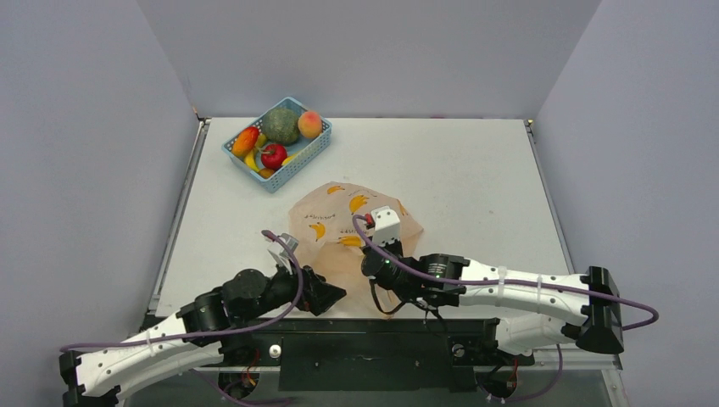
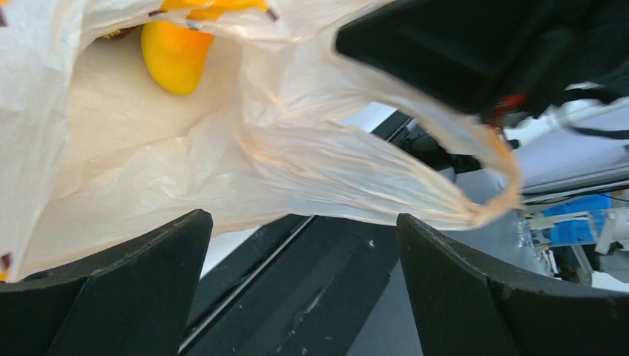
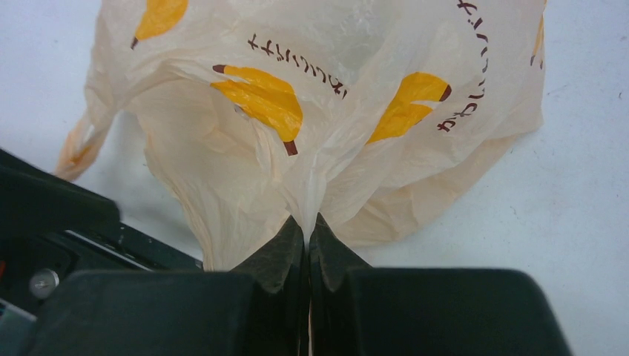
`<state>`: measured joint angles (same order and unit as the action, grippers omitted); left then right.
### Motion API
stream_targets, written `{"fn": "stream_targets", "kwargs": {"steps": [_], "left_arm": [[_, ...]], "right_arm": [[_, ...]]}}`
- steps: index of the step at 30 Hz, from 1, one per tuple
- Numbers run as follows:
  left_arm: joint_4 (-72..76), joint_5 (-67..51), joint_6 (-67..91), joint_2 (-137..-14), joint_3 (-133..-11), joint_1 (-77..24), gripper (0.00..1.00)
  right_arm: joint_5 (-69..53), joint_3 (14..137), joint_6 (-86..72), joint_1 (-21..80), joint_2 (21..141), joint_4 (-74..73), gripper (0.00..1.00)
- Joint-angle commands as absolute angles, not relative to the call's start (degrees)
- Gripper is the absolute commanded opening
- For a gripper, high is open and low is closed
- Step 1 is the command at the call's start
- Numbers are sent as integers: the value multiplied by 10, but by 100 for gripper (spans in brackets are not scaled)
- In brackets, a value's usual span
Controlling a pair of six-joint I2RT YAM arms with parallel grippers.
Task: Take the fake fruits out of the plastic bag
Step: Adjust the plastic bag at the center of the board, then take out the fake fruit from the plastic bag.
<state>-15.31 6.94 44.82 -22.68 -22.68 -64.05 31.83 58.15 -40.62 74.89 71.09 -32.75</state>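
The plastic bag (image 1: 339,216) lies near the table's front edge, pale orange with banana prints. My right gripper (image 3: 307,222) is shut on a pinched fold of the plastic bag (image 3: 326,111) and holds its near edge up. My left gripper (image 2: 304,230) is open and empty, facing the bag's mouth (image 2: 222,148) just in front of its fingers. A yellow-orange fake fruit (image 2: 174,53) shows inside the bag in the left wrist view. In the top view my left gripper (image 1: 335,297) sits at the bag's near left edge and my right gripper (image 1: 369,254) is over the bag.
A blue mesh basket (image 1: 301,161) stands at the back left with a big green ball (image 1: 280,125), a peach-coloured fruit (image 1: 310,124), a red apple (image 1: 273,155) and others. The table's front edge and black rail (image 1: 373,326) lie just below the grippers.
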Motion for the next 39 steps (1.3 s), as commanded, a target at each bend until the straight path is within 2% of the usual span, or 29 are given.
{"fn": "stream_targets", "kwargs": {"steps": [1,4,8,12,15,23,25,31,39], "left_arm": [[64,70,450,-290,-188,-643,92],[139,114,429,-379,-183,-647,85],[159,193,397,-475,-214,-649,79],[207,254,373,-510,-218,-648,76],[241,294,371,-539,-204,-641,70],[392,312,351,-684,-212,-607,66],[426,317,351,-722,-222,-600,67],[524,326,341,-849,-262,-571,78],[559,358,327,-1001,-358,-560,95]], "right_arm": [[252,579,-387,727,665,-301,0],[238,580,-392,722,652,-304,0],[235,587,-402,722,653,-313,0],[218,589,-414,723,658,-314,0],[212,585,-415,725,657,-316,0],[217,585,-408,725,640,-317,0],[220,585,-412,724,633,-319,0],[212,574,-400,722,623,-316,0],[194,550,-375,714,603,-302,0]]}}
